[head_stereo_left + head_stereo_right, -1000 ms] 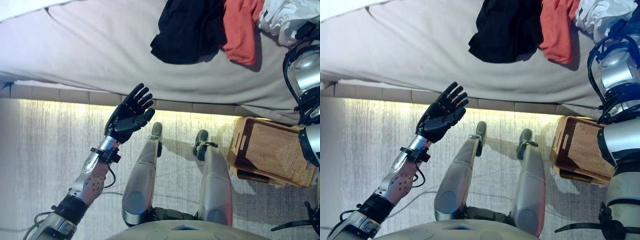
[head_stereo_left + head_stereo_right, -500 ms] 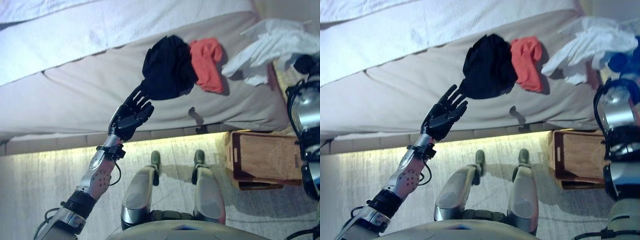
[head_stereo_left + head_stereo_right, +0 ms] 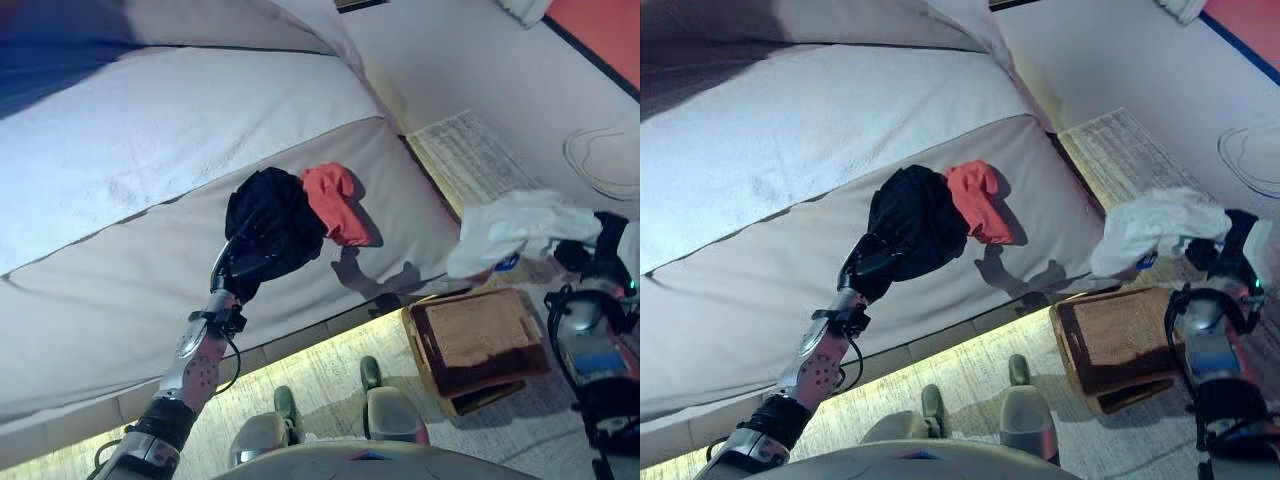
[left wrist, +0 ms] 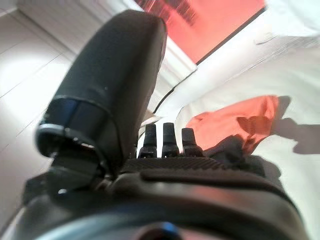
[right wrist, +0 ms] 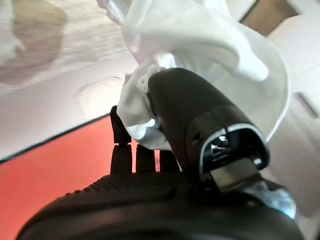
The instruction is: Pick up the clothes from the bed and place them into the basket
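Observation:
A black garment (image 3: 272, 222) and an orange garment (image 3: 335, 200) lie side by side on the grey bed (image 3: 120, 230). My left hand (image 3: 243, 268) reaches onto the bed with straight fingers (image 4: 164, 137) at the black garment's near edge; the orange garment shows past them in the left wrist view (image 4: 235, 121). My right hand (image 3: 1222, 252) is shut on a white garment (image 3: 515, 225), pinched between thumb and fingers (image 5: 210, 50). It hangs in the air off the bed's corner, just beyond the wicker basket (image 3: 478, 345) on the floor.
The basket stands on the pale floor by the bed's near right corner. A striped rug (image 3: 470, 150) lies past the bed's end, with a white cable (image 3: 600, 150) on the floor by the wall.
The camera has swung, shifting the whole picture. My left hand has reached forward to the black garment. My right hand has carried the white garment off the bed towards the basket.

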Tool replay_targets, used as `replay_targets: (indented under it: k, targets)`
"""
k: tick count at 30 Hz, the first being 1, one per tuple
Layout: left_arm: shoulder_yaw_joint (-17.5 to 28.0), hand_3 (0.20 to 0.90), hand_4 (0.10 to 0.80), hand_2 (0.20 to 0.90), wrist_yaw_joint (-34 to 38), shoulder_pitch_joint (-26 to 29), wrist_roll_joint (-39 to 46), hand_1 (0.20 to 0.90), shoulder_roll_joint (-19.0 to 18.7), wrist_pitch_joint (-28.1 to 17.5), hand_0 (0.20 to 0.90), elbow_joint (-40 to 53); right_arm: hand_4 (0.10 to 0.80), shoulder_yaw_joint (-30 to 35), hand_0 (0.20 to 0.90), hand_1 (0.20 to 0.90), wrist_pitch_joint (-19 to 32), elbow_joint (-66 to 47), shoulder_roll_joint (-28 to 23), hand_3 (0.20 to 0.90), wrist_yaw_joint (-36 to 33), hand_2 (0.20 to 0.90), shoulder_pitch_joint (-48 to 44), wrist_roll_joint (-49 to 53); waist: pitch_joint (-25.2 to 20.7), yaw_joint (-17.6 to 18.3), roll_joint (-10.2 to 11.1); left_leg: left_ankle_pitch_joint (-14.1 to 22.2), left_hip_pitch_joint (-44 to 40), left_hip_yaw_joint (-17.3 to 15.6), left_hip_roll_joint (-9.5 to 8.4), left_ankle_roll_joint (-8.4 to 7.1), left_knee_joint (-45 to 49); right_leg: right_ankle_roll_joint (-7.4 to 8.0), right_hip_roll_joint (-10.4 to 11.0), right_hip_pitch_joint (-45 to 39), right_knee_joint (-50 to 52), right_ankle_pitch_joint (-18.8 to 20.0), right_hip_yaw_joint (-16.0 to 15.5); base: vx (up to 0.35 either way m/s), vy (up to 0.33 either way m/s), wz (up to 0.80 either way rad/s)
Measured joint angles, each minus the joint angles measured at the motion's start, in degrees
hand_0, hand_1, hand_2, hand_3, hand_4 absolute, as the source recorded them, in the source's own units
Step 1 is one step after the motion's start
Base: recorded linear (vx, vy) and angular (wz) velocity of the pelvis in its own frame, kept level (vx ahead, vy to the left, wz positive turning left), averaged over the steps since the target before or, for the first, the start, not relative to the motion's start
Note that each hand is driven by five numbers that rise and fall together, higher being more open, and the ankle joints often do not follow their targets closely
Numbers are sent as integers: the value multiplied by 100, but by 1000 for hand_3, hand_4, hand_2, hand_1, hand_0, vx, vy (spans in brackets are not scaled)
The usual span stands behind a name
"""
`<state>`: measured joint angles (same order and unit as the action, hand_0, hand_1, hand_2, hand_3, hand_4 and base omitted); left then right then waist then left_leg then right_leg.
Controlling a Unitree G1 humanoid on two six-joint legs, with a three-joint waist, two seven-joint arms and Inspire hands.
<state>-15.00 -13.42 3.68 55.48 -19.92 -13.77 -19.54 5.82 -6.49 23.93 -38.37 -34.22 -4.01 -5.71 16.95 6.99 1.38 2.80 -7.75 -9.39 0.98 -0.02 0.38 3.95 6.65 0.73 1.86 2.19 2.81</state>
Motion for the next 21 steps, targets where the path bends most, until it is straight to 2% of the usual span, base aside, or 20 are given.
replay_targets:
  k: [7, 16, 20, 21]
  targets:
    - [94, 900, 800, 900, -1, -97, -217, 900, 187, 2, 900, -226, 100, 230, 300, 300, 23, -229, 337, 200, 40, 300, 617, 1, -187, 284, 11, 2, -102, -194, 10, 3, -93, 107, -60, 4, -89, 68, 214, 31, 7, -19]
    - [134, 900, 800, 900, 0, -237, -342, 900, 248, 2, 900, -273, 100, 184, 300, 300, 15, -100, 528, 200, 76, 300, 793, -8, -397, 270, 32, -16, -167, -305, 74, -22, -171, 156, -146, 11, -106, 105, 315, 2, -8, -5]
    - [134, 900, 800, 900, -3, -278, -342, 900, 243, 4, 900, -274, 100, -125, 300, 300, -8, 316, 540, 200, 155, 300, 745, 0, -454, 238, 35, -50, -180, -286, 95, -44, -174, 152, -160, -8, -151, 146, 296, 0, -38, 2]
    - [134, 900, 800, 900, -3, -279, -342, 900, 241, 4, 900, -274, 498, -208, 641, 641, -17, 397, 540, 598, 200, 641, 744, 2, -455, 224, 33, -61, -177, -286, 96, -51, -178, 151, -159, -27, -196, 171, 294, 0, 0, 0]
